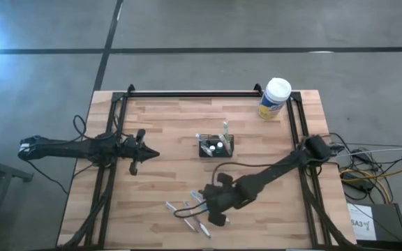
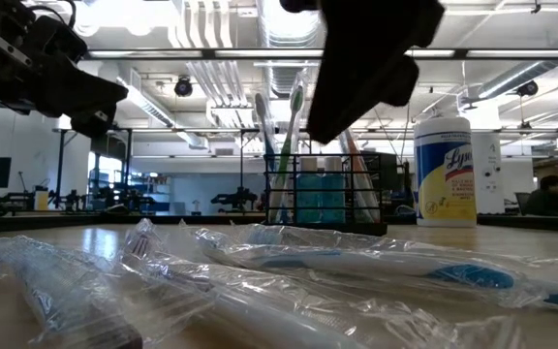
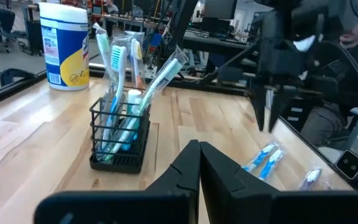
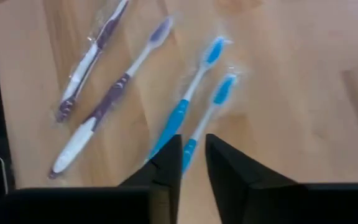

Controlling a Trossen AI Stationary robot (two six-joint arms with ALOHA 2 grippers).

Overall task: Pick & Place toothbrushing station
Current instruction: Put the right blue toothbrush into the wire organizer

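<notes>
The black wire caddy [image 1: 216, 147] stands on the table's middle with several toothbrushes upright in it; it also shows in the left wrist view [image 3: 120, 134]. Several wrapped toothbrushes, two blue [image 4: 194, 106] and two purple [image 4: 101, 81], lie flat near the front edge [image 1: 190, 209]. My right gripper [image 4: 192, 152] hovers above the blue pair, pointing down, its fingers a narrow gap apart and empty. My left gripper [image 3: 199, 155] is shut and empty, left of the caddy [image 1: 149, 155].
A yellow canister with a white lid [image 1: 274, 97] stands at the far right corner. Black frame rails [image 1: 201, 93] run along the far edge and both sides. Bare wood lies between the caddy and the wrapped brushes.
</notes>
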